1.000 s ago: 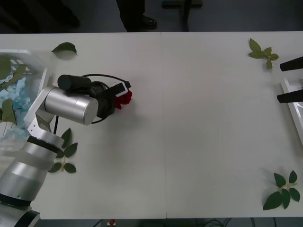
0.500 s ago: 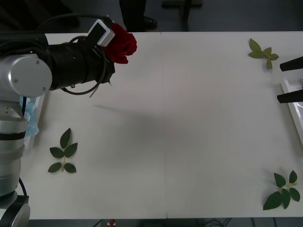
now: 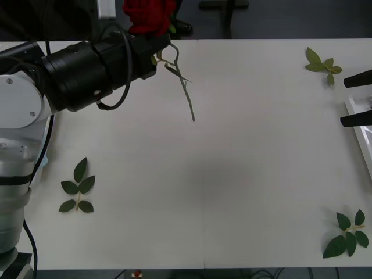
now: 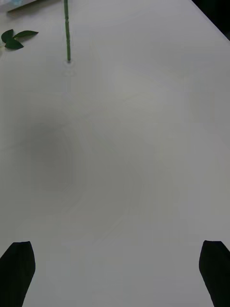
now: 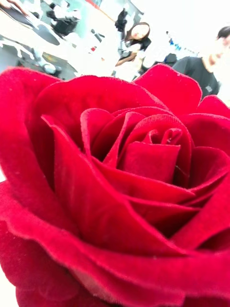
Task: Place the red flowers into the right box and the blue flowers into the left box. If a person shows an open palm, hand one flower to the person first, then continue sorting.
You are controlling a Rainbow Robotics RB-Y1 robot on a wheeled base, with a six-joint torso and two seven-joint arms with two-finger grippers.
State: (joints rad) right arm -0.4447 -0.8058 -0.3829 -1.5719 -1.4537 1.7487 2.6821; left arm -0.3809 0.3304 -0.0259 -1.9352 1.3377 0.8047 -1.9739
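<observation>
Left gripper [image 3: 152, 36] is clamped on a red rose [image 3: 148, 14], lifted high over the table's [image 3: 232, 174] far left edge, stem dangling. The rose is not yet in the right tray [image 3: 361, 131] — long carry left. Right gripper [image 4: 115, 276] waits open by that tray. No palm visible.

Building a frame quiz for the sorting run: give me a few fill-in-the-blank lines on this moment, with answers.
1. The left gripper holds a rose whose bloom is ____ in colour.
2. The rose's stem hangs over the table from the robot's ____ arm.
3. The right gripper waits over the table with its fingers ____.
4. The sprig lying near the left arm has ____ leaves.

Missing words: red; left; open; green
</observation>
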